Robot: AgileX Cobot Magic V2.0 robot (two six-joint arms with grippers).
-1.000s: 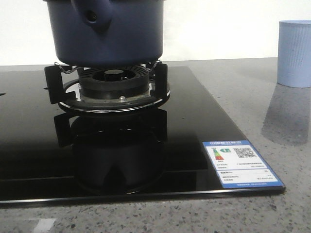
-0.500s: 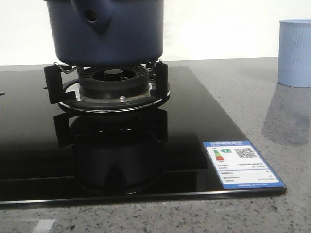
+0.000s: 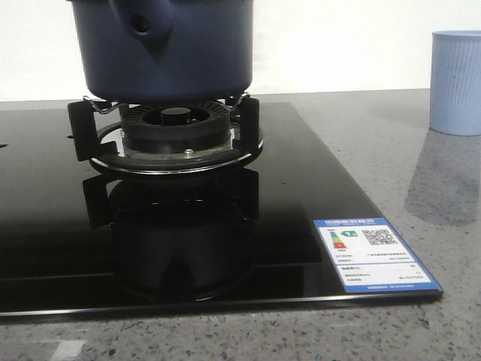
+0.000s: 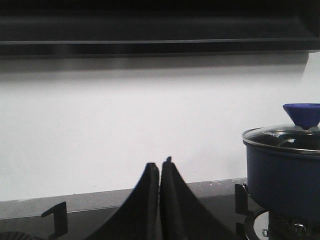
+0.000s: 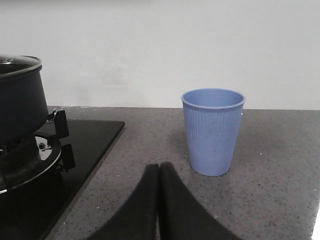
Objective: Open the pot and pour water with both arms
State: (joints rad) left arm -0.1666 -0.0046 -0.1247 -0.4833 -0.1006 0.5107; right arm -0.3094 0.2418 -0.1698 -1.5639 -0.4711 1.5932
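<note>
The dark navy pot [image 3: 164, 49] stands on the burner's black supports at the upper left of the front view, its handle bracket with the round hole facing me. In the left wrist view the pot [image 4: 285, 180] carries a glass lid with a blue knob [image 4: 302, 115]. My left gripper [image 4: 160, 166] is shut and empty, well to the side of the pot. In the right wrist view the pot [image 5: 19, 97] shows at the edge. My right gripper [image 5: 159, 167] is shut and empty over the counter, short of the pale blue ribbed cup [image 5: 213, 131]. Neither gripper appears in the front view.
The black glass hob [image 3: 301, 188] carries the burner ring [image 3: 176, 131] and an energy label [image 3: 373, 254] at its front right corner. The cup [image 3: 455, 83] stands on the grey speckled counter at the far right. A second burner support [image 4: 56, 214] lies beside the left gripper. A white wall stands behind.
</note>
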